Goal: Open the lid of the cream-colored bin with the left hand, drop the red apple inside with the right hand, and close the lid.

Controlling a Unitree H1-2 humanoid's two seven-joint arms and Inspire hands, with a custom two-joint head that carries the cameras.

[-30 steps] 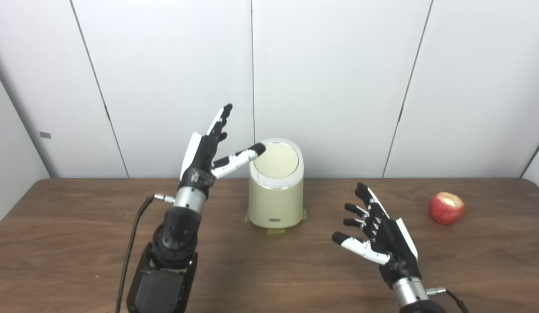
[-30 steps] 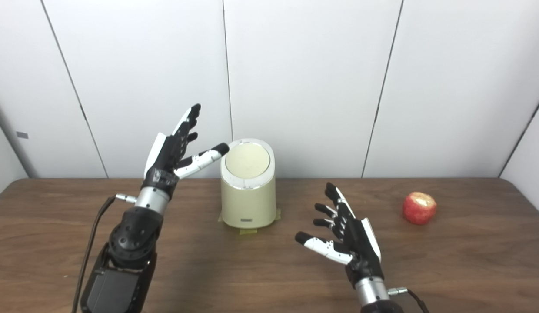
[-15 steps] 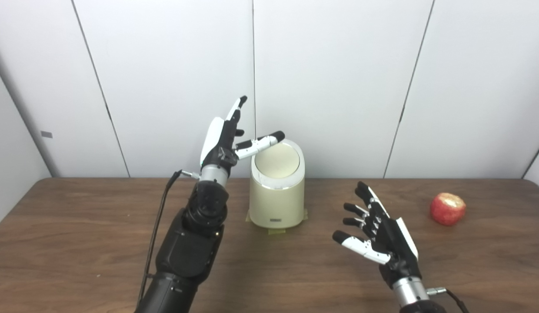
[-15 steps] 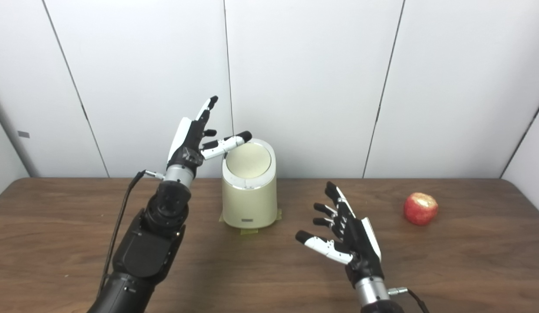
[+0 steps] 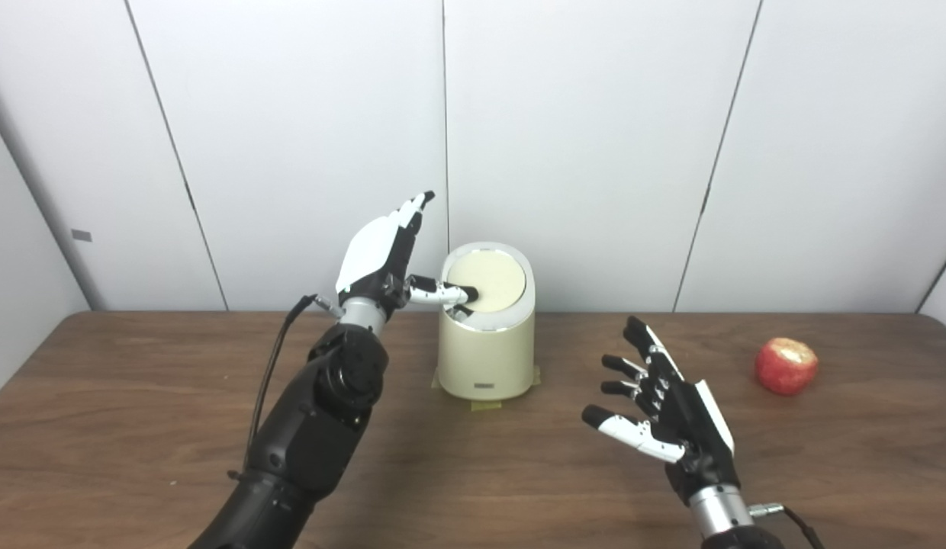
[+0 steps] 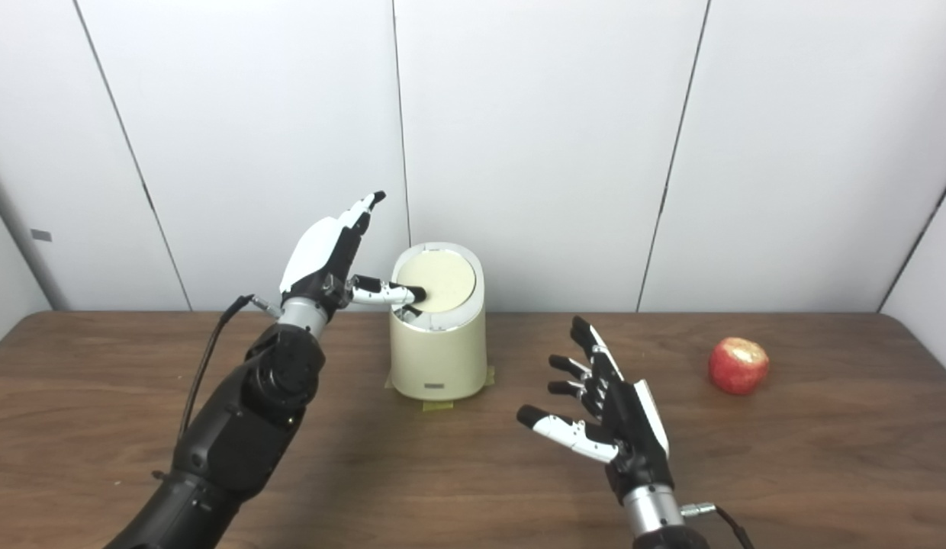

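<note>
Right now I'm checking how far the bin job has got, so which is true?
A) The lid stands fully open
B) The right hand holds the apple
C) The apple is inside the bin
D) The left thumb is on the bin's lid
D: the left hand has its thumb tip on the near left part of the lid, while the apple lies on the table, apart from the open right hand.

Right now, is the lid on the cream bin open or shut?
Shut, or nearly: the lid lies within the bin's rim, no interior showing. The left hand's thumb rests on its near-left edge; whether it has tipped, cannot tell.
</note>
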